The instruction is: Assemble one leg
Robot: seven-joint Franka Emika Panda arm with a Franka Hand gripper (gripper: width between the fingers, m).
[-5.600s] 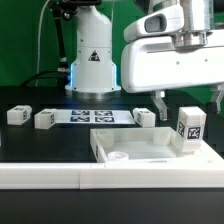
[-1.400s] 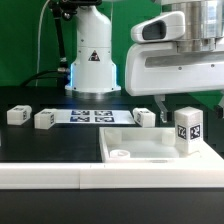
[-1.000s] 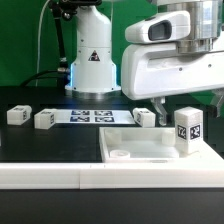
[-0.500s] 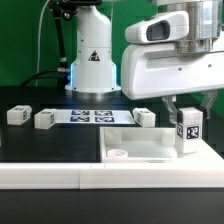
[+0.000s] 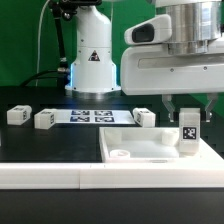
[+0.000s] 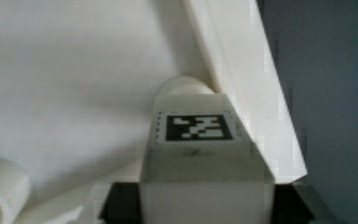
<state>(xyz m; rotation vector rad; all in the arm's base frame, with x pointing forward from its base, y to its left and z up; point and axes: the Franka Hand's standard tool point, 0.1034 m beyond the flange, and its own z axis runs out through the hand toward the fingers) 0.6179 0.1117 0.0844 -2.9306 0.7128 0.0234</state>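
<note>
The leg, a small white block with a black-and-white tag on its side, stands upright in the corner of the large flat white square part nearest the exterior view's right. My gripper is straight above it, its jaws down over the leg's upper part and shut against its two sides. In the wrist view the leg fills the middle, its tag facing the camera. The dark fingers press on both its sides around my gripper's midpoint. The square part's raised rim runs beside the leg.
Three more legs lie on the black table: two on the exterior view's left and one behind the square part. The marker board lies in front of the robot's base. A short round peg stands inside the square part.
My gripper has come down over the leg and its jaws have closed on the leg's sides. The leg now looks turned a little and narrower. The square part has also turned a little. The other legs have not moved.
</note>
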